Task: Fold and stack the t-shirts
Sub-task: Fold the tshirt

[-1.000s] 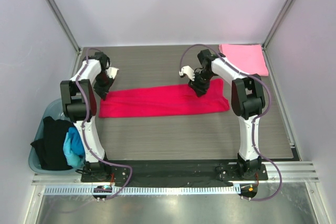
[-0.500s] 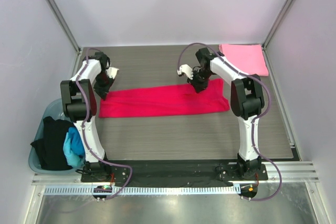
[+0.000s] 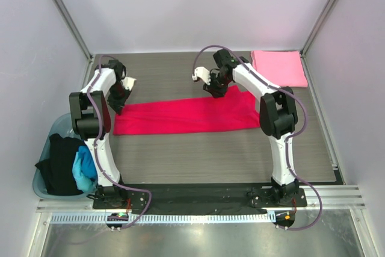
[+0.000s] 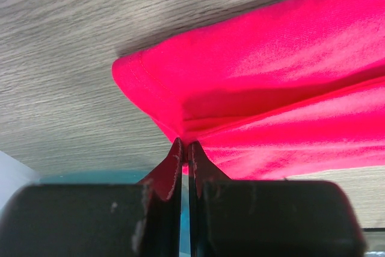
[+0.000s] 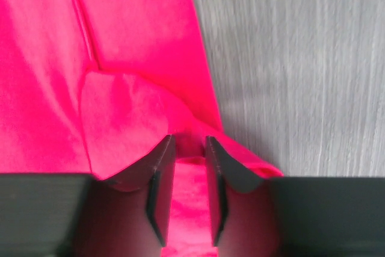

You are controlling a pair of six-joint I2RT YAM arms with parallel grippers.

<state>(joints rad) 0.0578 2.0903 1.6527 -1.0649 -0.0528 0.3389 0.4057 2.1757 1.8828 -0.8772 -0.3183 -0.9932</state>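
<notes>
While the left gripper (image 4: pixel 185 147) clamps fully shut on the left end of the crimson t-shirt (image 3: pixel 180 116), likely anchoring it for a fold, the right gripper (image 5: pixel 187 144), jaws narrowly parted, hovers over its back edge, left of its right end. The shirt lies as a long, flat band; a folded pink t-shirt (image 3: pixel 278 67) sits beyond its right end.

No writing, label, brand name, number or sign can be read in any of the views.
</notes>
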